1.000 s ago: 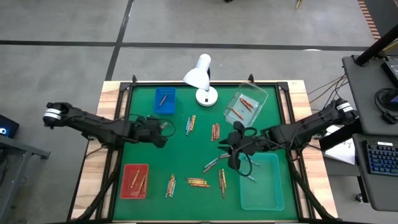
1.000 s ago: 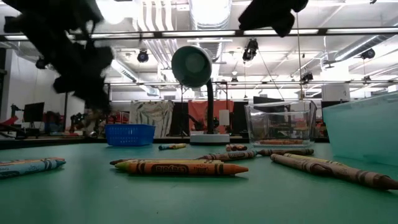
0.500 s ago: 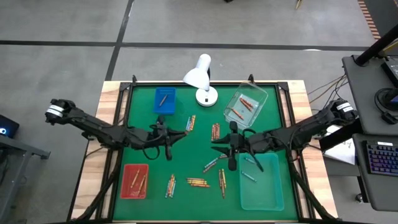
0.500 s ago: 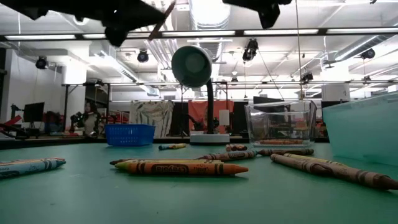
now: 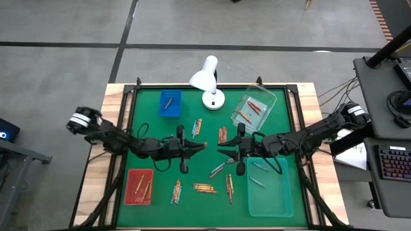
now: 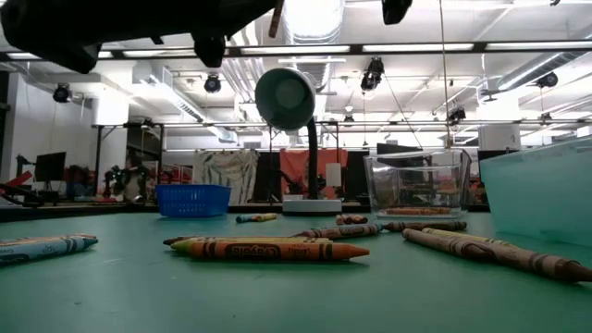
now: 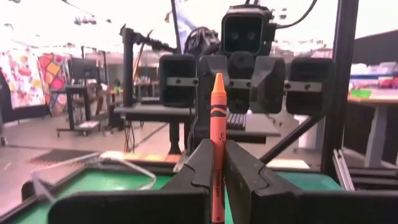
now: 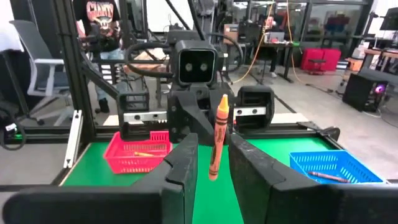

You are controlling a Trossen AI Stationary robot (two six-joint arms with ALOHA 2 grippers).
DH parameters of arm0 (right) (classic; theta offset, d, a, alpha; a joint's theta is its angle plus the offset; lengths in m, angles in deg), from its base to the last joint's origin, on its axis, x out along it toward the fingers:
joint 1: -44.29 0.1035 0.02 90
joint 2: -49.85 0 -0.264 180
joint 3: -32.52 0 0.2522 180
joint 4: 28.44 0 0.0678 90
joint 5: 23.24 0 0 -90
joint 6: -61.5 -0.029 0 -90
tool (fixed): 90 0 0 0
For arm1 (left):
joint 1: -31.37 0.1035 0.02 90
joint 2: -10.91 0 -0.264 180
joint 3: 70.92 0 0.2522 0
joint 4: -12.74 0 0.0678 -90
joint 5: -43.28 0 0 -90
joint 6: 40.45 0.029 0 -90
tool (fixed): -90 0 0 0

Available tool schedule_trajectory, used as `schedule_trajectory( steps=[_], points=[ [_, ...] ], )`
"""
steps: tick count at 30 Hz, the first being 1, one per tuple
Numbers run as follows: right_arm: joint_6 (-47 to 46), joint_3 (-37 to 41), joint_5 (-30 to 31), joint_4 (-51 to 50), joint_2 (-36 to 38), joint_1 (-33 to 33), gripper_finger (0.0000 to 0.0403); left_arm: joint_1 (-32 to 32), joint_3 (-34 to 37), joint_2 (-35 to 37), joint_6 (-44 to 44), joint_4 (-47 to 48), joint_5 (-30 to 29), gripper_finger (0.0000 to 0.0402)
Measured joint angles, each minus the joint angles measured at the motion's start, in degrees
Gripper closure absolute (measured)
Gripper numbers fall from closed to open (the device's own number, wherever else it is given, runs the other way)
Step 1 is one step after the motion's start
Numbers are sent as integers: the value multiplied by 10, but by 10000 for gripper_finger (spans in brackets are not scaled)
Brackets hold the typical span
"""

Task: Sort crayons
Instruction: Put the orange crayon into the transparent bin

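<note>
Orange crayon (image 7: 216,149) in left end effector (image 7: 216,163); right end effector (image 8: 210,167) opposite

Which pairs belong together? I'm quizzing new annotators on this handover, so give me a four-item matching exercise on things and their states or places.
Things:
1. orange crayon
2. left gripper
3. right gripper
4. blue tray

States or places:
A. part open, still short of the crayon
B. held above the middle of the table
C. shut on the crayon
D. left of the lamp in the high view

Pairs: 1-B, 2-C, 3-A, 4-D
</note>
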Motion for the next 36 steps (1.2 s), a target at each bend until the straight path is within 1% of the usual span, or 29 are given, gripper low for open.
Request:
schedule_trajectory(
  steps=[8,14,24,28,32,36],
  points=[
    [3,0,0,7,0,-1,321,0,-28,-62,17,-62,0,402],
    [-35,0,0,10,0,-8,317,0,-57,-85,20,-65,3,402],
    [-27,0,0,11,0,-9,257,0,-105,-120,29,-62,14,401],
    [-27,0,0,11,0,-9,243,1,-120,-131,30,-62,15,401],
    [-13,0,0,11,0,-9,245,1,-126,-132,33,-61,15,401],
    [-3,0,0,11,0,-9,267,2,-126,-132,33,-60,14,401]
  ],
)
